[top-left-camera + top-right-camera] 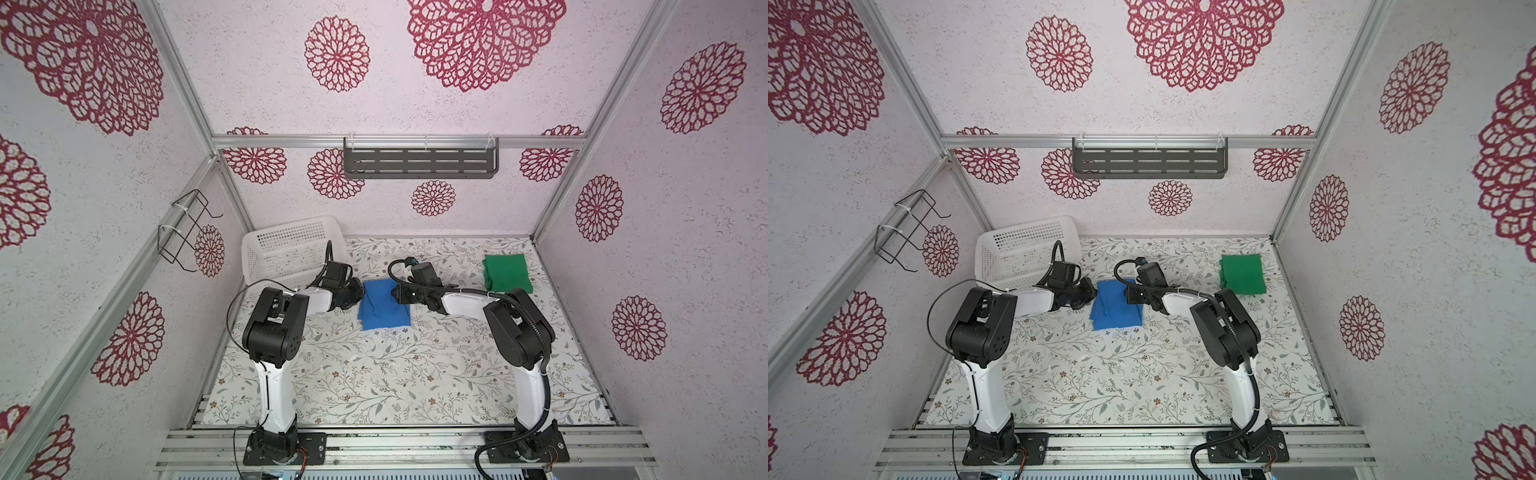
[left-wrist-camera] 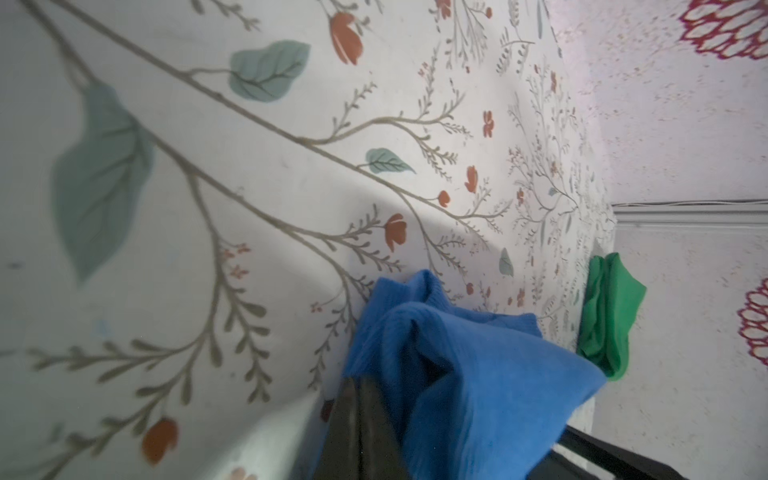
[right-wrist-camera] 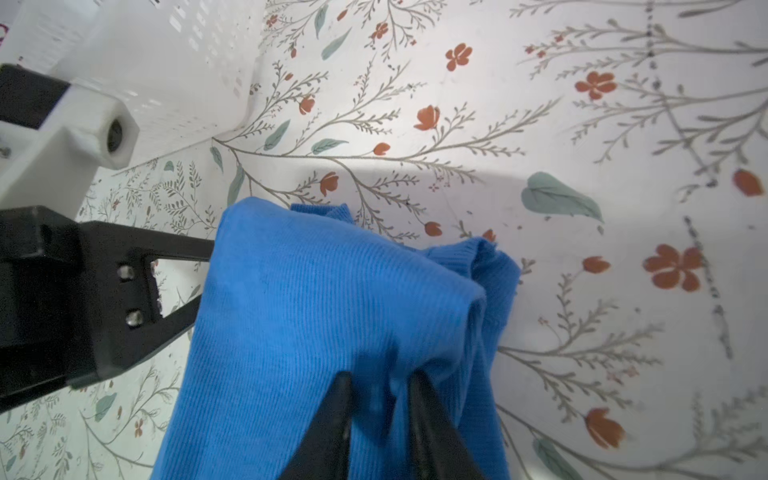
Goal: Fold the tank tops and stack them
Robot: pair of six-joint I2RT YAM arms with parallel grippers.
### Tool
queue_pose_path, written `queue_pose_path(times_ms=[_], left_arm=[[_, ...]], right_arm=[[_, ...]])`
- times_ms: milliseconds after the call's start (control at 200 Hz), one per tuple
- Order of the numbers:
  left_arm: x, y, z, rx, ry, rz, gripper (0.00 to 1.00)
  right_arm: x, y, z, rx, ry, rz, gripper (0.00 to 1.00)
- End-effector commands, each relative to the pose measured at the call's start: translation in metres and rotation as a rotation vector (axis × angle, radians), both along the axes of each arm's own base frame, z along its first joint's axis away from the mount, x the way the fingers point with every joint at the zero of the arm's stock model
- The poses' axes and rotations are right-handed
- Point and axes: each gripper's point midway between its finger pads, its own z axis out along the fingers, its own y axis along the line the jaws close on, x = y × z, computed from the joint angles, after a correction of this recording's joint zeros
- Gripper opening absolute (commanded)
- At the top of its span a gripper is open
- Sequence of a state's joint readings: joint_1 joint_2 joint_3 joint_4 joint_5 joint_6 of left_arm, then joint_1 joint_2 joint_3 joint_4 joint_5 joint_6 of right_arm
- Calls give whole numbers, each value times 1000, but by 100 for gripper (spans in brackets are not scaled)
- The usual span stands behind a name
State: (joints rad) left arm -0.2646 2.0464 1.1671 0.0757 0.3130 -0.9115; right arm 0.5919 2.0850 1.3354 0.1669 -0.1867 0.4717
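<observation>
Gripping by left gripper (image 1: pixel 360 293): clenched on the left edge of the blue tank top (image 1: pixel 384 312); in the left wrist view its dark fingers (image 2: pixel 353 419) are pressed together with blue cloth bunched against them.
Grip of right gripper (image 1: pixel 395 296): set at the top's right edge; in the right wrist view a ridge of cloth seems to be pinched between the narrowly parted fingers (image 3: pixel 341 403), though the contact is partly hidden.
Place of blue tank top: folded, mid-table between the two grippers, its far end gathered up.
Place of green tank top (image 1: pixel 506 273): folded, laid flat at the far right of the table (image 1: pixel 374 374), well apart from the blue one.
Place of basket (image 1: pixel 291 245): white, perforated, set in the far left corner behind the left gripper.
</observation>
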Motion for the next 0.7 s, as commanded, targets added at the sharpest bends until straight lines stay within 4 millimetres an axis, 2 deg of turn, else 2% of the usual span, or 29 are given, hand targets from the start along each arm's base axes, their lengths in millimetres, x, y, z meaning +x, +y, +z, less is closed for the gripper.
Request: queue_pose_path(times_ms=[0,75,160,170,180,290,385,480,696], left_arm=[[11,-14,21,-82,-86,-48,9],[5,-9,22,-82,-78,-25,12],[-4,5,22,-85,-71,21,13],[-4,7,35,-94,-98,26,13],[-5,8,39,-97,-105,28,13],[-17,20,54,-110,-133,38,18],[-25,17,61,-107,-136,8,25],[-29,13,67,-112,-147,-7,28],[-26,0,52,-108,-103,-42,29]], right_arm=[[16,1,22,52,-48,-14,21],[17,-2,21,51,-46,-19,19],[17,-7,21,49,-43,-31,14],[18,-8,21,49,-43,-33,14],[18,-8,21,50,-43,-33,14],[17,-10,21,59,-39,-35,11],[17,-9,21,68,-35,-33,10],[17,-9,20,71,-33,-35,9],[17,-9,17,67,-26,-34,9]])
